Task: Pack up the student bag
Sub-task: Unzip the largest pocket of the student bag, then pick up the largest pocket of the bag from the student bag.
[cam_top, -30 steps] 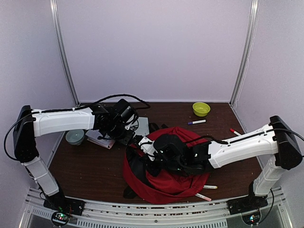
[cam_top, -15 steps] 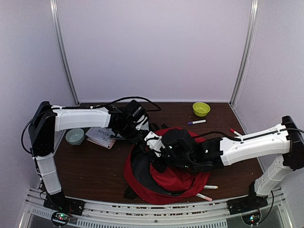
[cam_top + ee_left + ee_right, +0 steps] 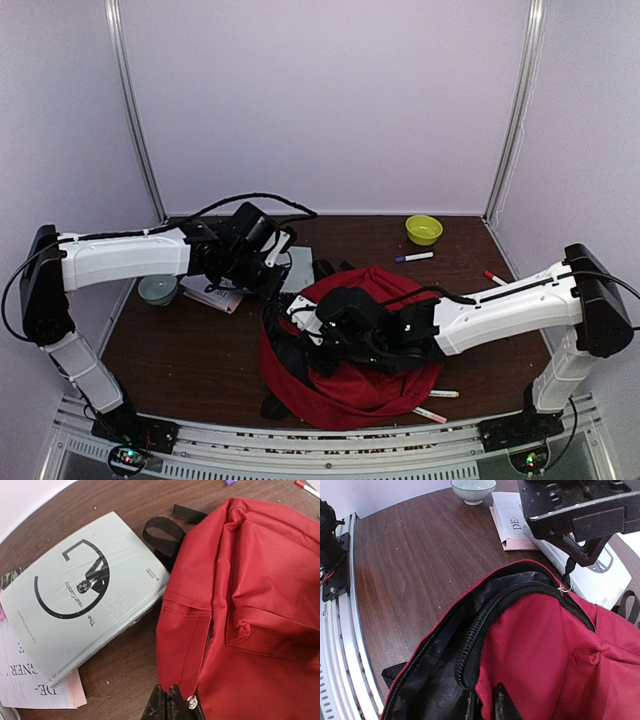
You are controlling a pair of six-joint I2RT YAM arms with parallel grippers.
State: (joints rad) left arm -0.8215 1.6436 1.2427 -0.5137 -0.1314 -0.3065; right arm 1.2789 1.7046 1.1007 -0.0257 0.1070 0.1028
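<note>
Now left claw (image 3: 167, 702) pinches the student bag's (image 3: 260, 580) zipper pull (image 3: 566, 575); right claw's (image 3: 486, 705) state unclear.

It is a robot laboratory (a small test booth): plain pale walls (image 3: 330, 100), metal corner posts (image 3: 135, 110), a mounting rail (image 3: 300, 446).

We're looking at a little booth here: plain pale lilac back wall (image 3: 320, 100), matching side walls (image 3: 50, 120), and slim metal posts (image 3: 135, 110) in the two back corners. The table (image 3: 180, 345) is dark brown wood, a bit speckled, with an aluminium rail (image 3: 330, 455) along its near edge. Lighting's soft and even.
</note>
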